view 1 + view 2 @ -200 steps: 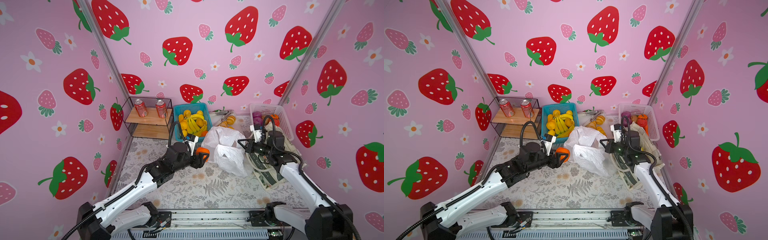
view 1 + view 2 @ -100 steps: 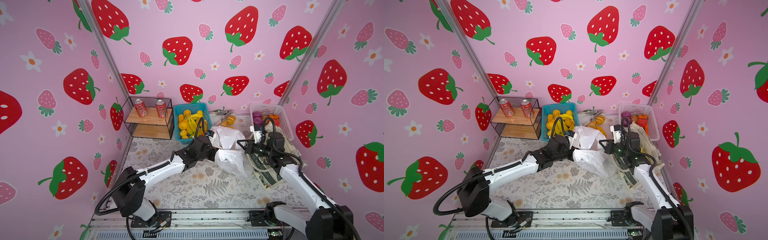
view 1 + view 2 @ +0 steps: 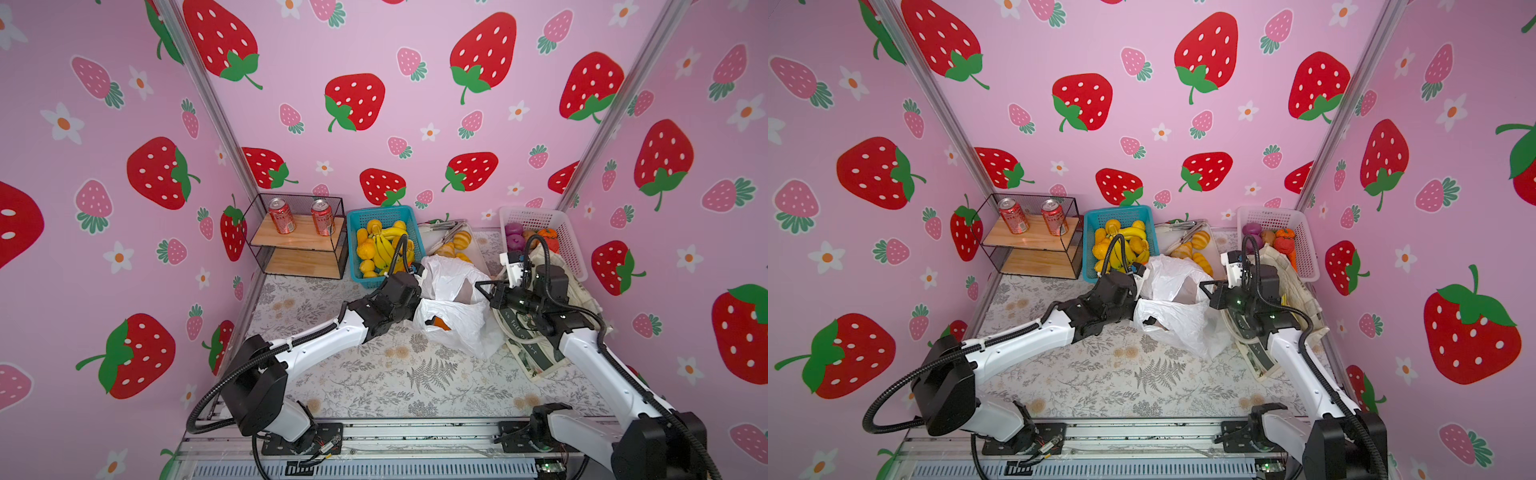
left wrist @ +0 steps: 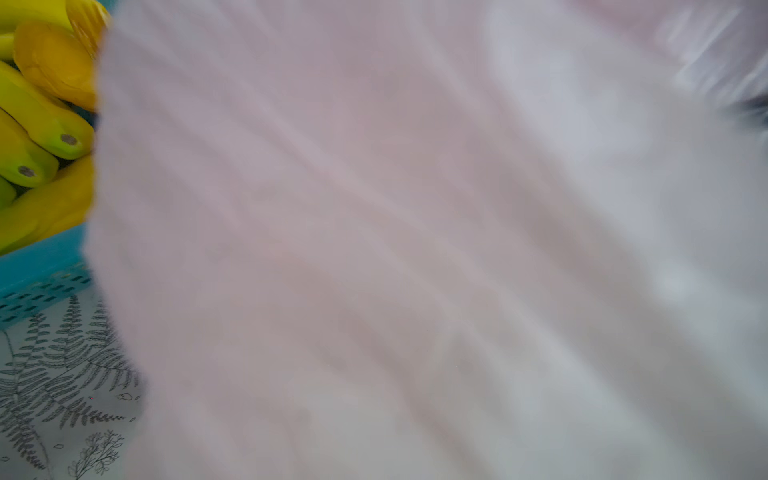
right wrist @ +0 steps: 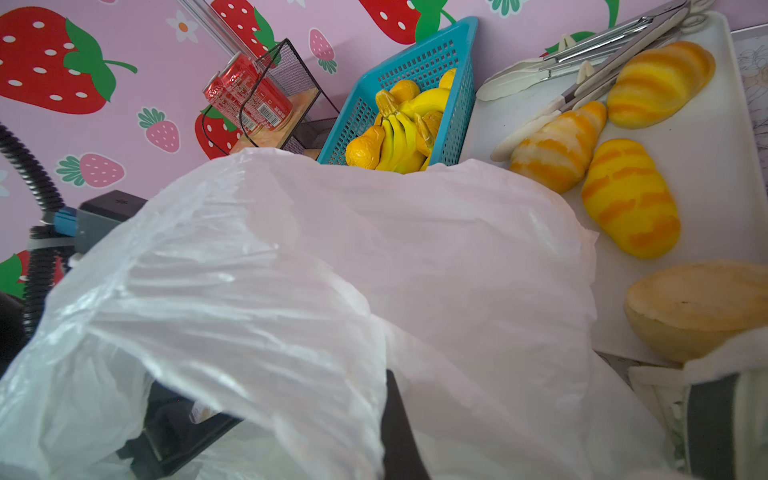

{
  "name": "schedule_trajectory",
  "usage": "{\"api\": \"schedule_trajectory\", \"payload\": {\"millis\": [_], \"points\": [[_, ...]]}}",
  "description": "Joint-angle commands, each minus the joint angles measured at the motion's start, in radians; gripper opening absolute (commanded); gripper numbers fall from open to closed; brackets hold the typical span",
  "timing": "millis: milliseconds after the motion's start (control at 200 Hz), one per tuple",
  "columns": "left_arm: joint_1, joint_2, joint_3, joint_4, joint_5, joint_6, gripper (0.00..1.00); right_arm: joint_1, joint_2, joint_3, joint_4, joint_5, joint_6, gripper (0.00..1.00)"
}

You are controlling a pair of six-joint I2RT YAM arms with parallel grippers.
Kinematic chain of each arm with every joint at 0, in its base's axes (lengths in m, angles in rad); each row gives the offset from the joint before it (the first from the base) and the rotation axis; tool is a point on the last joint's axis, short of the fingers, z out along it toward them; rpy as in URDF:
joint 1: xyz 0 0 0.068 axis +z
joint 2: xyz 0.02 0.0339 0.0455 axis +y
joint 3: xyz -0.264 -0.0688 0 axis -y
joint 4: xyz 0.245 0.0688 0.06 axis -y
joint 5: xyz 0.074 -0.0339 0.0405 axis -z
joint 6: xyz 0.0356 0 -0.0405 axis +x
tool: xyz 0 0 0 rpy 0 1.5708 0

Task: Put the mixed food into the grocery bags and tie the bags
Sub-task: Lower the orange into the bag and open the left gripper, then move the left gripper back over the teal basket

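Note:
The white plastic grocery bag (image 3: 453, 328) (image 3: 1179, 332) stands mid-table with its mouth held up. My left arm's wrist (image 3: 397, 295) is pushed into that mouth, so the left gripper is hidden by plastic. The left wrist view shows almost only bag film (image 4: 415, 249). Through a handle hole an orange toy fruit (image 3: 441, 324) shows inside the bag. My right gripper (image 3: 484, 286) (image 3: 1208, 286) is shut on the bag's rim, and one dark finger (image 5: 397, 419) presses the plastic (image 5: 332, 270). The canvas tote (image 3: 536, 353) lies under the right arm.
A blue basket (image 3: 353, 249) of bananas and yellow fruit stands behind the bag. Beside it a white tray (image 5: 706, 166) holds striped rolls (image 5: 631, 199) and tongs. A white basket (image 3: 532, 216) with purple onions is at the back right, a wire shelf (image 3: 297, 249) with red cans at the back left.
My left arm has swung right and forward, carrying the orange fruit from the left of the bag into its mouth. The right gripper has kept its hold on the rim.

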Motion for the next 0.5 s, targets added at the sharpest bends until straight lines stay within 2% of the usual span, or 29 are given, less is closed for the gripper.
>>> {"api": "schedule_trajectory", "payload": {"millis": [0, 160, 305, 395, 495], "points": [[0.022, -0.079, 0.0, -0.061, 0.014, 0.035, 0.89, 0.002, -0.006, 0.041, -0.021, 0.03, -0.025, 0.01], [0.107, -0.226, -0.052, -0.111, 0.164, 0.036, 0.85, -0.005, 0.003, 0.047, -0.045, 0.07, -0.049, 0.01], [0.274, -0.32, -0.11, -0.049, 0.239, -0.081, 0.82, -0.007, 0.021, 0.044, -0.034, 0.069, -0.051, 0.01], [0.352, -0.264, -0.071, -0.053, 0.202, -0.143, 0.82, -0.006, 0.029, 0.044, -0.028, 0.065, -0.05, 0.01], [0.366, -0.099, 0.082, -0.165, 0.126, -0.107, 0.82, -0.008, 0.028, 0.049, -0.032, 0.067, -0.056, 0.01]]}}
